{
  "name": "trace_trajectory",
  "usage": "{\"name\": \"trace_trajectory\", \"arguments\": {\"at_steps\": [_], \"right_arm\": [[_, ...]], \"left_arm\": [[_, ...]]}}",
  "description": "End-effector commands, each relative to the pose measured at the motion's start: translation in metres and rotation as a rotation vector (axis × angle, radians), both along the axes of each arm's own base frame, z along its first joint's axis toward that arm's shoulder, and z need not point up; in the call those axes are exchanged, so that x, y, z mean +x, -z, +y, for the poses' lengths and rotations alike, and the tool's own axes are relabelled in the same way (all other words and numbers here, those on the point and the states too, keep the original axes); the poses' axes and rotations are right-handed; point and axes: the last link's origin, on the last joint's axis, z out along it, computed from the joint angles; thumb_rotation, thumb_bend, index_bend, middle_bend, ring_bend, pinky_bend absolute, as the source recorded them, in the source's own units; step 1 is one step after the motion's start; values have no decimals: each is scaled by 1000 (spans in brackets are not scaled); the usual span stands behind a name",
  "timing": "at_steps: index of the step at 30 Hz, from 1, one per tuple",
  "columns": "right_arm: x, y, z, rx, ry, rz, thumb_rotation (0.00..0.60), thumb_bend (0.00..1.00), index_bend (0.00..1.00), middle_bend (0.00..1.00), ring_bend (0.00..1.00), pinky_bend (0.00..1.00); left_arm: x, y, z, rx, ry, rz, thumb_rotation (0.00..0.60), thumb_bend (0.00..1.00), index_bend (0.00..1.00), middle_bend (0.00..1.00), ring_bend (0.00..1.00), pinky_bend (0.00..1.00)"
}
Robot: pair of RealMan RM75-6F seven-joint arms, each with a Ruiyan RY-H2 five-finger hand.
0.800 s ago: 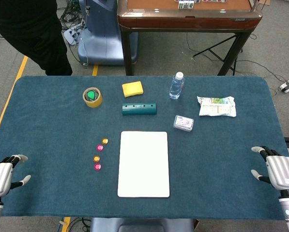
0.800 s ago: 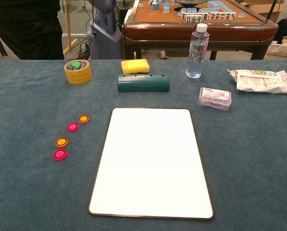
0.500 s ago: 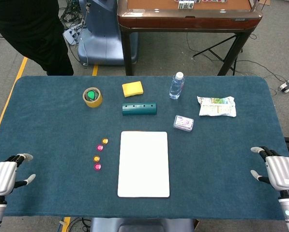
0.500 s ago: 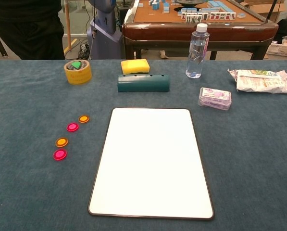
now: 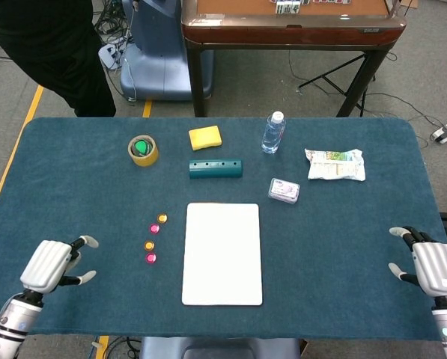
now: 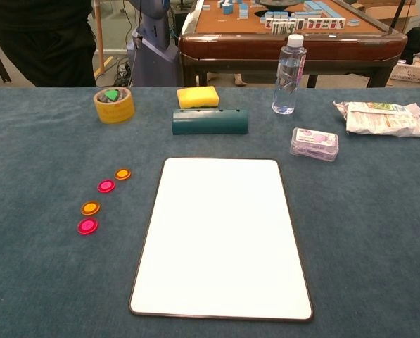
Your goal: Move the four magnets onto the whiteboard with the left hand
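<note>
Several round magnets lie in a slanted row left of the whiteboard [image 5: 222,253]: an orange one [image 5: 162,218], a pink one [image 5: 155,228], an orange one [image 5: 149,245] and a pink one [image 5: 151,258]. The chest view shows the same row [image 6: 122,174] [image 6: 106,186] [image 6: 90,208] [image 6: 87,226] beside the board [image 6: 224,236]. My left hand [image 5: 51,265] hovers over the table's front left, fingers apart, holding nothing, some way left of the magnets. At the front right edge my right hand [image 5: 433,267] is open and empty. Neither hand shows in the chest view.
Behind the board lie a teal eraser [image 5: 216,168], a yellow sponge [image 5: 205,137], a tape roll [image 5: 143,150], a water bottle [image 5: 273,132], a small clear box [image 5: 284,191] and a snack packet [image 5: 335,164]. A person in black [image 5: 51,45] stands at the far left.
My left hand has moved right and forward from the table's left edge toward the magnets. The right hand and all objects stay put.
</note>
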Motion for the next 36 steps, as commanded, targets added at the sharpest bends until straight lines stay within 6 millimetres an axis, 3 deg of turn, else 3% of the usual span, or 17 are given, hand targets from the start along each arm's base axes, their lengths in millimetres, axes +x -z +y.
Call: {"name": "trace_trajectory", "arguments": {"at_steps": [1,9,19,36], "right_arm": [[0,1,0,4,2,2,600,133,291,310,371,603],[-1,-1,0,2,3,-3,600,134,292,310,371,603],[1,-6,2,-9,-6,-13,600,133,292,310,371,603],[0,-5,1,3,3,-11,600,131,291,310,371,603]], "left_arm": [[13,14,13,-58,11,-14,600,139,501,1000,1000,1000],[32,49,31,-148,25,-8,600,138,500,1000,1000,1000],[58,79,31,-236,83,19,600,138,505,1000,1000,1000],[53,115,44,-317,24,116,600,138,509,1000,1000,1000]]}}
